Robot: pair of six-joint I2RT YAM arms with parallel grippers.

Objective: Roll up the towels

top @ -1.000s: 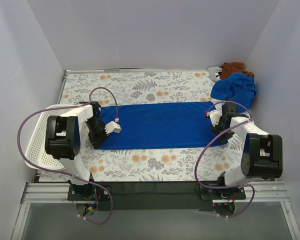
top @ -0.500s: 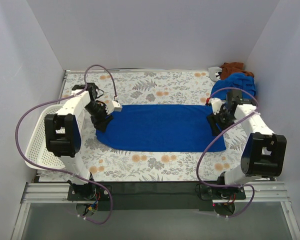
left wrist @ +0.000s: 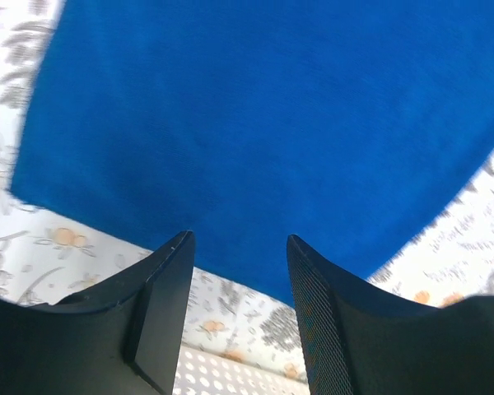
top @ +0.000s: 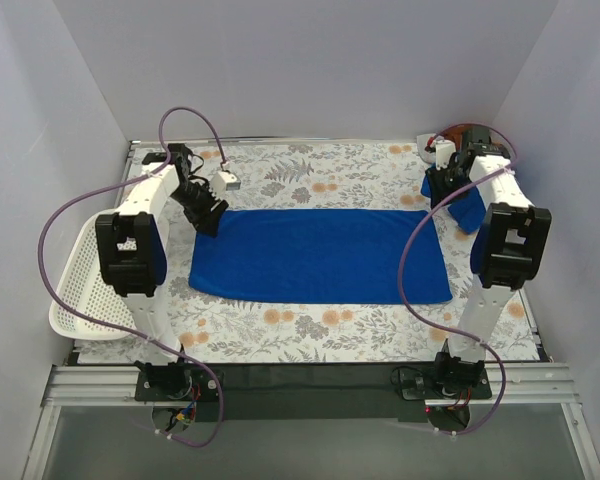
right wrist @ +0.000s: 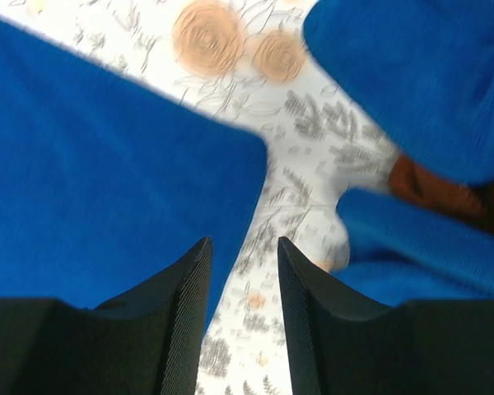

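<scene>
Royal-blue spread towel (top: 320, 255) lies flat and long across the middle of the floral tablecloth (top: 310, 170), with its short ends to the left and to the right. At the far left a white basket (top: 70, 300) sits at the table edge, well apart from this towel. The left gripper (top: 208, 216) hangs over the far left corner of the spread towel. In the left wrist view this gripper (left wrist: 239, 240) has its jaws moderately parted, and between them there are only the spread towel's edge, the tablecloth and the basket lying below; whether the tips touch the cloth I cannot tell. The right gripper (top: 437, 190) is near the far right corner of the spread towel. In the right wrist view this gripper (right wrist: 243, 243) has its jaws parted a little less and grips nothing; the tablecloth (right wrist: 313, 164) shows in the gap, and the towel corner (right wrist: 107, 189) is just beyond the tips. A crumpled towel (top: 468, 212), also blue, lies at the far right beside a brown cloth (top: 468, 131).
</scene>
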